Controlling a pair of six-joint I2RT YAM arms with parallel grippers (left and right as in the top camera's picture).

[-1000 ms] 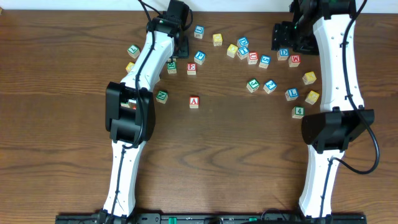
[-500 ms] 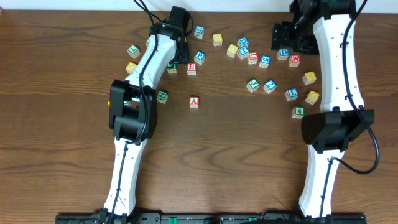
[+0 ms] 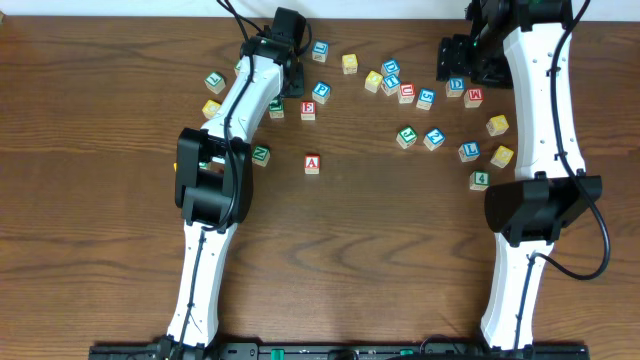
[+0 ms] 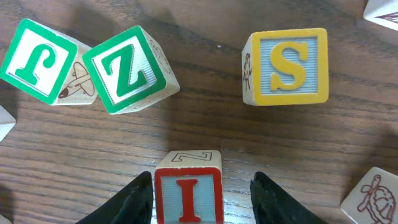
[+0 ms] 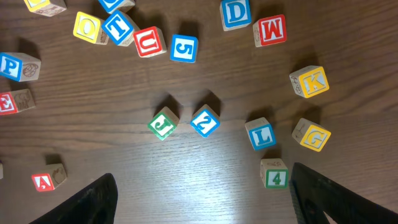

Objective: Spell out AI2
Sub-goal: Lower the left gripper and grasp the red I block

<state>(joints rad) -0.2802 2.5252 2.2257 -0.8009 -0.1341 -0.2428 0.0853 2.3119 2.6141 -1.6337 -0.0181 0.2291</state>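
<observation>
Brown wooden table (image 3: 380, 260), a pale strip beyond its far edge; cubes scattered in a band near that edge, and open wood between my two arms down to the near edge

Item, red A cube (image 3: 313, 164): stands alone in that open stretch, bare wood on every side

Item, red I cube (image 4: 188, 199): sits between the fingers of my left gripper (image 4: 202, 179); fingers apart, one close at its side, a visible gap at the other, so not clamped. Green Z cube (image 4: 127, 68) and yellow S cube (image 4: 287, 65) lie ahead, with an open lane between them

Item, blue 2 cube (image 5: 204, 121): just beside green J cube (image 5: 163, 124), a slim gap between them; blue L cube (image 5: 260, 134) near its other side

Item, my right gripper (image 5: 202, 171): fingers wide apart, nothing between them, bare wood below, the 2 ahead
</observation>
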